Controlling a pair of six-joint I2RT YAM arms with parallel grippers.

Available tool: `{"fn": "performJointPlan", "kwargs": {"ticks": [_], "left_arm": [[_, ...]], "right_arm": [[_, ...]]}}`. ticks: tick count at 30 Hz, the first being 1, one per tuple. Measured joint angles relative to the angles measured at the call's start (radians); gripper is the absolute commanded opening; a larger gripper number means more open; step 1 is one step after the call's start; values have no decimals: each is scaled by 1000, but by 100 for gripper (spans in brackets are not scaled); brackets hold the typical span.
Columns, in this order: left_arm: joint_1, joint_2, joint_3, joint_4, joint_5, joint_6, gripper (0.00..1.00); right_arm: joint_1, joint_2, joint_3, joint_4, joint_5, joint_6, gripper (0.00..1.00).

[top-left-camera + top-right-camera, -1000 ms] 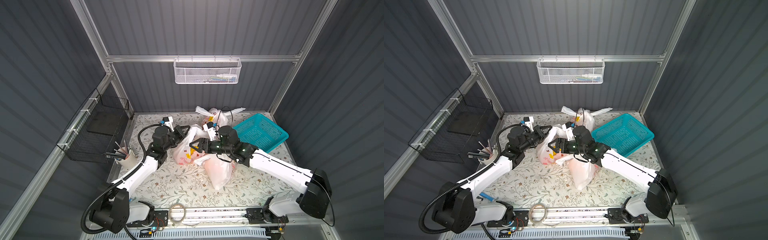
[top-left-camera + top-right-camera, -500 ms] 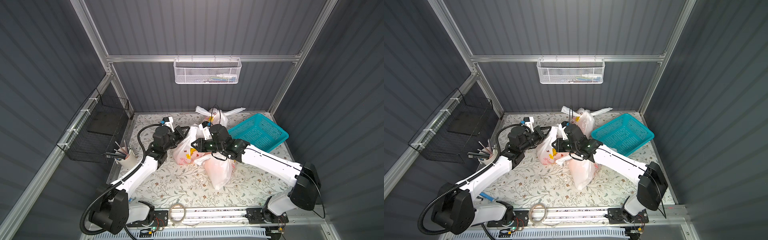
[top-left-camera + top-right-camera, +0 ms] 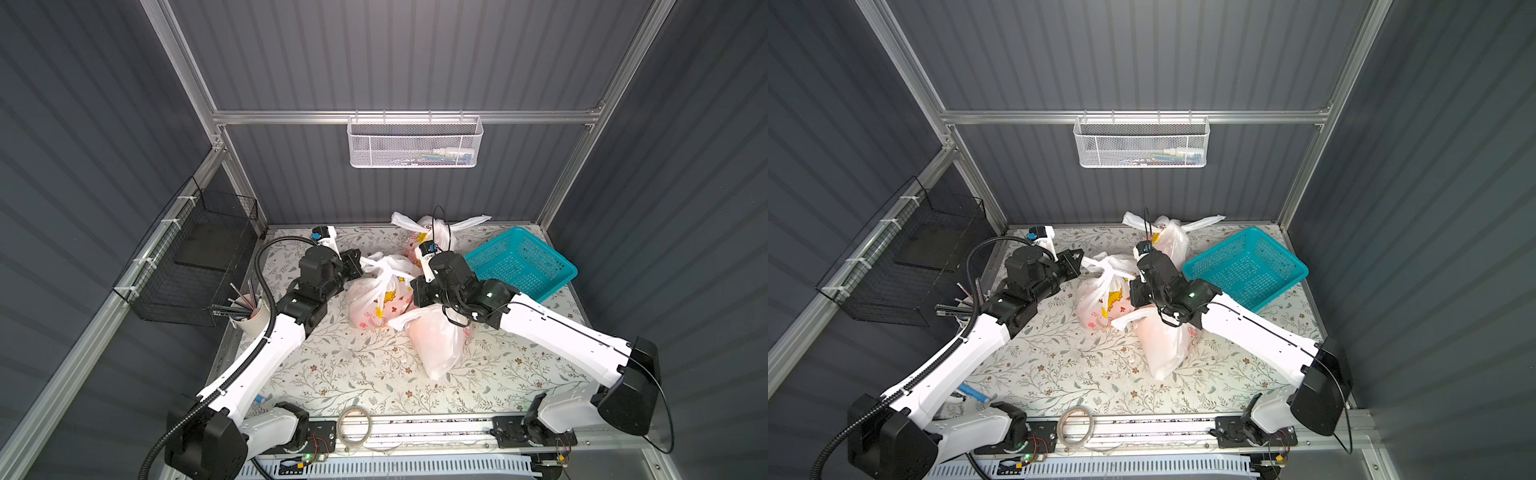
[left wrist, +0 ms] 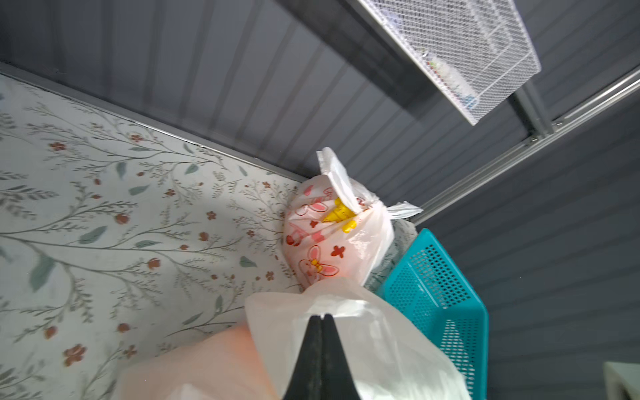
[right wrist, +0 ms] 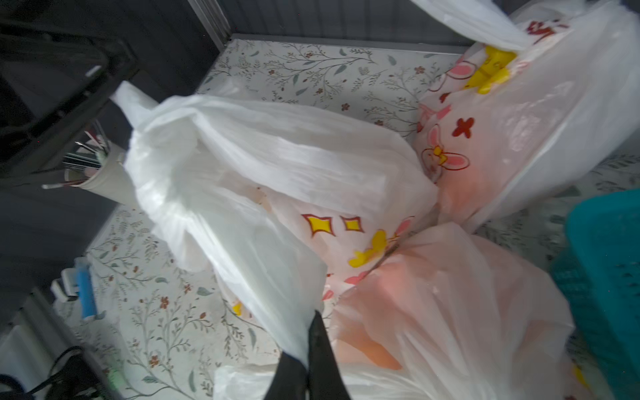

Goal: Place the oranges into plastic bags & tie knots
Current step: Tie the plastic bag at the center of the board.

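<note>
Dimly, oranges (image 4: 207,363) blush through the middle bag (image 3: 374,299), whose handles (image 5: 263,145) the left pincer (image 4: 322,317) and right pincer (image 5: 313,317) each pinch.

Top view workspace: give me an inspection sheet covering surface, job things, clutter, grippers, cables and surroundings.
Surface: floral tablecloth.
Job's things: three printed bags, middle bag, front bag, back bag; oranges show only as orange tint.
Clutter: teal basket, pen cup, tape roll.
Grippers: left gripper and right gripper each shut on a middle bag handle.
Cables: black hose, looped; thin black wire, arched.
Surroundings: white mesh basket, black wire basket, grey walls.
</note>
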Motion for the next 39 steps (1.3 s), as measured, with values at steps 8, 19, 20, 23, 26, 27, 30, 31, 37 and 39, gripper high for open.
{"fn": "performJointPlan", "kwargs": {"ticks": [8,19,20,23,26,27,30,31,37,39], "left_arm": [[-13,-23,6,-123,-162,116,0],[6,-24,6,-194,-269,157,0],[19,-24,5,-197,-268,157,0],[52,-24,-13,-200,-266,156,0],[76,-24,-36,-200,-254,152,0],[80,-24,-42,-200,-249,151,0],[86,-24,-51,-199,-235,146,0],[87,-24,-51,-199,-230,145,0],[87,-24,-51,-194,-217,146,0],[87,-24,-51,-193,-217,146,0]], "right_arm": [[-70,14,-34,-31,146,-135,0],[-172,78,-111,-17,228,-185,0],[-179,84,-114,-16,233,-186,0],[-195,101,-119,-5,242,-186,0],[-203,107,-120,-1,245,-186,0],[-205,108,-120,0,245,-187,0],[-208,107,-122,2,245,-190,0],[-209,106,-124,2,245,-191,0],[-219,83,-131,4,241,-200,0],[-224,72,-131,3,240,-200,0]]}}
